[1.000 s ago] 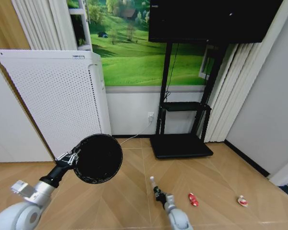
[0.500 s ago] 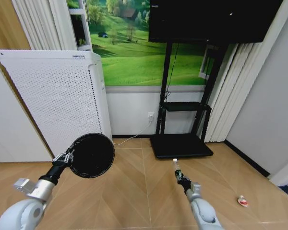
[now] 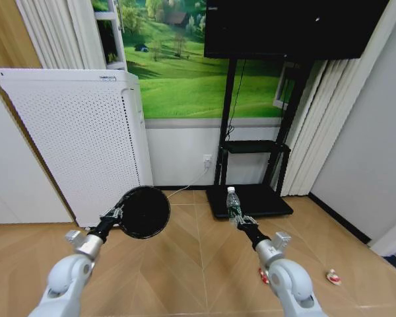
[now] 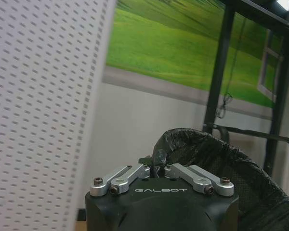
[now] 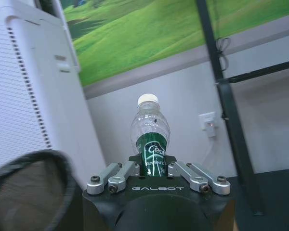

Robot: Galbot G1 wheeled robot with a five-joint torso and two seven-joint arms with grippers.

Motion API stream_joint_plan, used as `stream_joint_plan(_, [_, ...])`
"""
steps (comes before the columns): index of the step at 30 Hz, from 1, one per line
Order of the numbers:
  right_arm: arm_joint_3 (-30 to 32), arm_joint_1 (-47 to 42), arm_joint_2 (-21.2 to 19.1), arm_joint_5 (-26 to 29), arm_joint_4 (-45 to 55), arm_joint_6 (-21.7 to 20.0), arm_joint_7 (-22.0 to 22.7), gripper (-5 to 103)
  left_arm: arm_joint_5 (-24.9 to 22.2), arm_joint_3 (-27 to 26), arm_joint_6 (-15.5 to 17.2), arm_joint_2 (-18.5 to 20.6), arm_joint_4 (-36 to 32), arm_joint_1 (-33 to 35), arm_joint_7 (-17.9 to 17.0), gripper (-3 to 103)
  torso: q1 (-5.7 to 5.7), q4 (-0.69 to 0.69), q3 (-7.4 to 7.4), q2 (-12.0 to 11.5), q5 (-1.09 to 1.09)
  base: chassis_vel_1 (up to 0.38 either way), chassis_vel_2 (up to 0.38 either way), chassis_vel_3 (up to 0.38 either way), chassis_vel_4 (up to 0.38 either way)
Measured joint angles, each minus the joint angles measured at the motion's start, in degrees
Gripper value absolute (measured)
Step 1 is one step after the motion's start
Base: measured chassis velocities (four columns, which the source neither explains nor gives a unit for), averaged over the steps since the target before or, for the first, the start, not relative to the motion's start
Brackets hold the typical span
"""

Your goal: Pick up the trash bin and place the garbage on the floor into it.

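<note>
The left gripper pinches the rim of the small round black plastic trash bin, held aloft with its crinkled liner facing the camera. The right gripper clamps a clear ribbed plastic bottle with green label, upright. Two small red pieces lie on the herringbone wood floor. Behind stands a white perforated cabinet.

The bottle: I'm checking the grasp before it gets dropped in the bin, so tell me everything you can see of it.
The bottle is small, clear plastic, with a white cap and a green label with white lettering. It looks empty and stands roughly upright, cap up, raised off the floor. The right tool is shut on its lower part at the label; nothing else touches it. In the head view it is in front of the black TV stand, to the right of the trash bin, apart from it.
</note>
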Motion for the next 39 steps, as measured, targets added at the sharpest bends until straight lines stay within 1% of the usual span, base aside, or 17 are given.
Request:
stream_joint_plan(1, [0.0,0.0,0.0,0.0,0.0,0.0,0.0,21,0.0,0.0,0.0,0.0,0.0,0.0,0.0,7,0.00,0.00,0.00,0.0,0.00,0.000,0.000,0.000,0.000])
stream_joint_plan(4, [-3.4,0.5,-0.4,0.0,1.8,-1.5,-0.2,21,1.4,6.6,-0.2,-0.7,2.7,-2.9,-0.6,7,0.00,0.00,0.00,0.0,0.01,0.000,0.000,0.000,0.000])
stream_joint_plan(6, [-4.4,0.9,-0.6,-0.2,1.8,-1.7,-0.2,21,1.8,8.0,-0.3,-0.9,3.3,-3.5,-1.0,7,0.00,0.00,0.00,0.0,0.02,0.000,0.000,0.000,0.000])
stream_joint_plan(7, [-5.1,1.1,-0.7,-0.4,1.7,-1.7,-0.2,21,1.9,8.9,-0.4,-1.1,3.6,-4.0,-1.4,7,0.00,0.00,0.00,0.0,0.02,0.000,0.000,0.000,0.000])
stream_joint_plan(8, [-7.0,1.9,-0.8,-1.2,0.6,-1.7,-0.1,21,2.3,11.4,-0.5,-2.0,4.4,-5.0,-2.6,7,0.00,0.01,0.00,0.0,0.01,0.000,0.000,0.000,0.000])
stream_joint_plan(14, [-10.6,3.4,0.1,-3.4,-3.2,-1.2,0.6,21,2.3,15.1,-0.6,-3.2,5.2,-6.3,-4.0,7,0.00,0.01,0.00,0.0,0.02,0.000,0.000,0.000,0.000])
stream_joint_plan(17, [-13.1,4.1,1.2,-6.4,-6.4,-0.3,0.7,21,2.9,16.9,-0.8,-4.0,6.5,-7.2,-3.8,7,0.00,0.02,0.00,0.0,0.02,0.000,0.000,0.000,0.000])
stream_joint_plan(24, [-14.1,4.9,2.1,-9.3,-10.0,0.3,0.8,19,3.9,19.3,-1.0,-6.3,8.1,-9.0,-3.6,7,0.00,0.01,0.00,0.0,0.01,0.000,0.000,0.000,0.000])
stream_joint_plan(25, [-13.8,5.1,2.0,-9.5,-10.5,0.5,0.8,25,3.9,19.6,-1.0,-6.5,8.2,-9.2,-3.6,7,0.00,0.01,0.00,0.0,0.01,0.000,0.000,0.000,0.000])
stream_joint_plan(26, [-13.8,5.1,2.0,-9.5,-10.5,0.5,0.8,25,3.9,19.6,-1.0,-6.5,8.2,-9.2,-3.6,7,0.00,0.01,0.00,0.0,0.01,0.000,0.000,0.000,0.000])
stream_joint_plan(29, [-12.1,5.6,1.7,-9.6,-11.5,0.9,0.6,41,3.9,20.2,-1.0,-6.5,8.2,-9.6,-3.7,7,0.00,0.01,0.00,0.0,0.01,0.000,0.000,0.000,0.000])
stream_joint_plan(31, [-11.8,5.7,1.7,-9.6,-11.6,0.9,0.6,41,3.9,20.3,-1.0,-6.5,8.2,-9.6,-3.7,7,0.00,0.01,0.00,0.0,0.01,0.000,0.000,0.000,0.000])
stream_joint_plan(33, [-10.9,5.6,1.7,-9.6,-11.6,1.1,0.5,51,4.0,20.4,-1.0,-6.0,7.9,-9.6,-3.8,7,0.00,0.01,0.00,0.0,0.01,0.000,0.000,0.000,0.000])
stream_joint_plan(34, [-10.9,5.6,1.7,-9.6,-11.6,1.1,0.5,51,4.0,20.4,-1.0,-6.0,7.9,-9.6,-3.8,7,0.00,0.01,0.00,0.0,0.01,0.000,0.000,0.000,0.000])
stream_joint_plan(37, [-10.4,5.2,1.7,-9.5,-11.4,1.3,0.4,68,3.9,20.3,-0.8,-5.4,7.3,-9.1,-3.8,7,0.00,0.01,0.00,0.0,0.01,0.000,0.000,0.000,0.000])
stream_joint_plan(38, [-10.4,5.2,1.7,-9.5,-11.4,1.3,0.4,68,3.9,20.3,-0.8,-5.4,7.3,-9.1,-3.8,7,0.00,0.01,0.00,0.0,0.01,0.000,0.000,0.000,0.000])
stream_joint_plan(39, [-10.3,5.1,1.6,-9.6,-11.3,1.3,0.4,74,3.9,20.2,-0.8,-5.1,7.0,-9.0,-3.8,7,0.00,0.01,0.00,0.0,0.01,0.000,0.000,0.000,0.000])
